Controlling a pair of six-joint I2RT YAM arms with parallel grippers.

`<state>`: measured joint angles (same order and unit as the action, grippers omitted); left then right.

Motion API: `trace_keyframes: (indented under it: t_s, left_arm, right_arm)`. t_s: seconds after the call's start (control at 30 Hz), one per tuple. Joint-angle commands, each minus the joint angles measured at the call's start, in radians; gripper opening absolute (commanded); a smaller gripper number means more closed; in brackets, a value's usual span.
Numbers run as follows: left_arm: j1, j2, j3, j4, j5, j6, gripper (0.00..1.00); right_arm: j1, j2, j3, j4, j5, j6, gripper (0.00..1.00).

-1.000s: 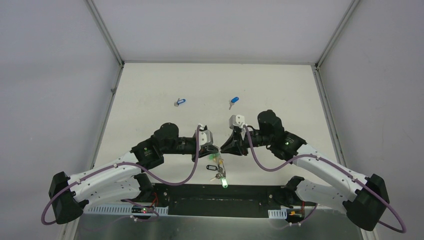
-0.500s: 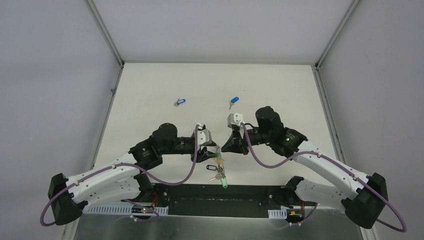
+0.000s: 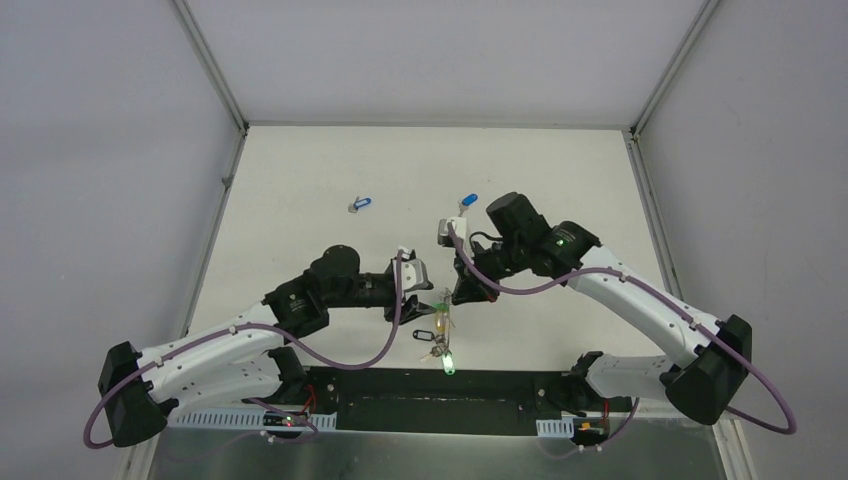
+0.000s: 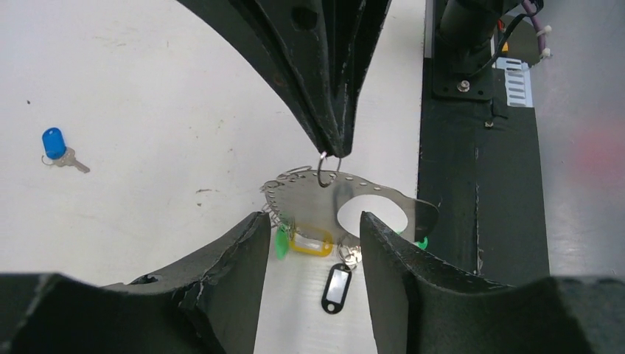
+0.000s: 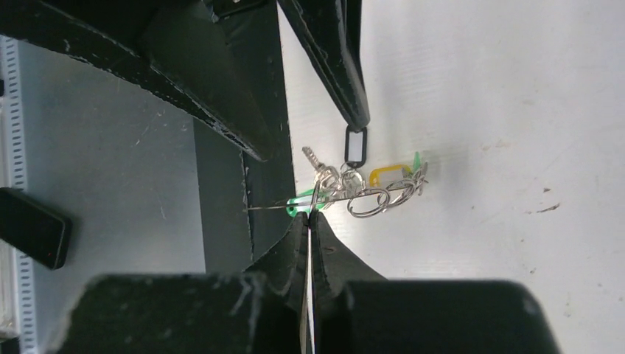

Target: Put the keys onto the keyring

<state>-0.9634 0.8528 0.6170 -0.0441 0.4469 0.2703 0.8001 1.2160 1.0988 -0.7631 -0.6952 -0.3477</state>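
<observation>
Our right arm (image 3: 625,298) has swung its wrist inward and farther out, and now its jaws pinch shut on a small ring (image 4: 326,168) at the rim of the keyring (image 4: 306,198), which hangs with its tagged keys (image 4: 309,242) just beyond our left jaws, spread open.

From overhead, the keyring (image 3: 441,318) is showing too small for counting its keys (image 3: 436,347). In the left wrist view, the left pincer (image 4: 313,219) is covering only a bit of the keyring's lower edge, while the top edge is cutting off the right pincer (image 4: 337,151).
</observation>
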Motion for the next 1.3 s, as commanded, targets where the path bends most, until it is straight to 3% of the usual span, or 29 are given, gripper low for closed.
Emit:
trace_keyframes:
  t_s: [0.0,0.33,0.6,0.83,1.03,1.17,1.2,1.27]
  left_arm:
    - [-0.016,0.018,0.002,0.154,0.042,0.02,0.49]
    - [-0.03,0.073,-0.023,0.25,0.159,0.017,0.45]
    - [-0.038,0.128,-0.009,0.244,0.188,0.034,0.25]
    - [-0.045,0.151,0.002,0.237,0.204,0.046,0.19]
    - [-0.049,0.147,0.003,0.236,0.194,0.036,0.0]
    - [-0.049,0.133,-0.006,0.237,0.161,0.014,0.0]
    - [-0.049,0.127,-0.009,0.237,0.15,0.005,0.0]
    - [-0.048,0.111,-0.017,0.245,0.112,-0.025,0.0]
  right_arm:
    - [0.001,0.037,0.108,-0.176,-0.029,-0.052,0.0]
    - [-0.001,0.082,0.161,-0.224,-0.121,-0.079,0.0]
    - [0.0,0.069,0.149,-0.196,-0.127,-0.071,0.0]
    - [0.0,0.059,0.142,-0.186,-0.117,-0.077,0.0]
    - [0.0,0.062,0.136,-0.179,-0.111,-0.076,0.0]
    - [-0.001,0.052,0.125,-0.161,-0.079,-0.073,0.0]
    - [-0.001,0.043,0.118,-0.15,-0.073,-0.074,0.04]
    - [-0.002,0.012,0.096,-0.105,-0.041,-0.055,0.2]
